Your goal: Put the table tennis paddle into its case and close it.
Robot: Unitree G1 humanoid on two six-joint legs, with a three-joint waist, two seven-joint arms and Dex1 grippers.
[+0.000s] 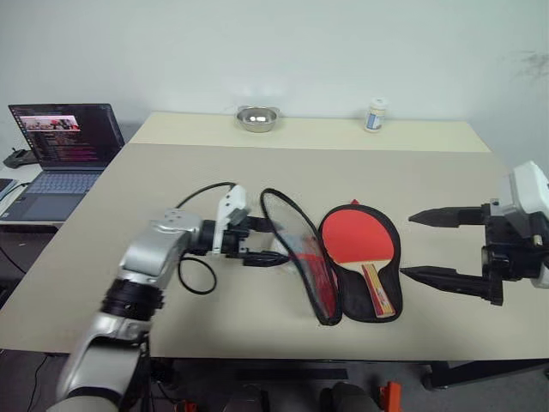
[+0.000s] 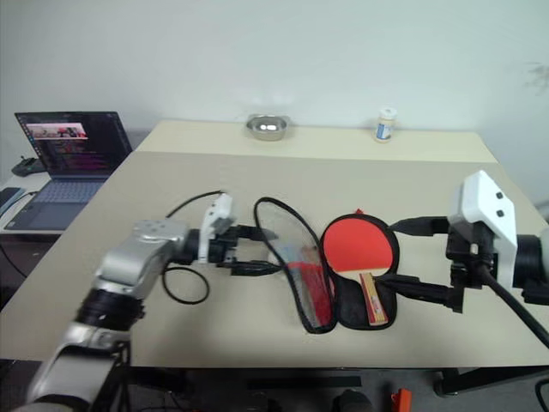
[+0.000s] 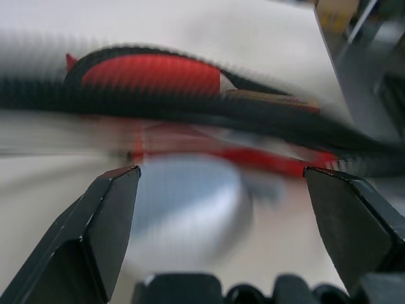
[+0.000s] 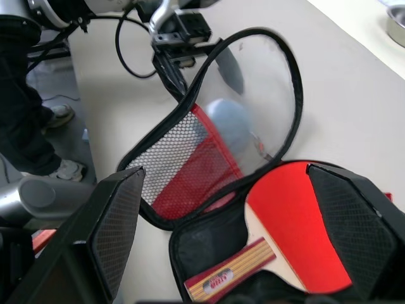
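The paddle (image 1: 358, 245) already lies in the case (image 1: 343, 257) near the tabletop's (image 1: 257, 172) front edge, so closing is the step in hand. The left hand (image 1: 262, 243), fingers spread and empty, sits beside the raised flap; a pale disc, blurred, seems to lie behind it. The right hand (image 1: 429, 246) hangs wide apart, holding nothing. Next: fold the soft mesh-and-fabric flap over the smooth red rubber.

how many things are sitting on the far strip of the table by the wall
2: a small metal bowl toward the left of the strip, and a little white bottle further right. Nothing else shows there, and nothing tall stands in front that could hide more.
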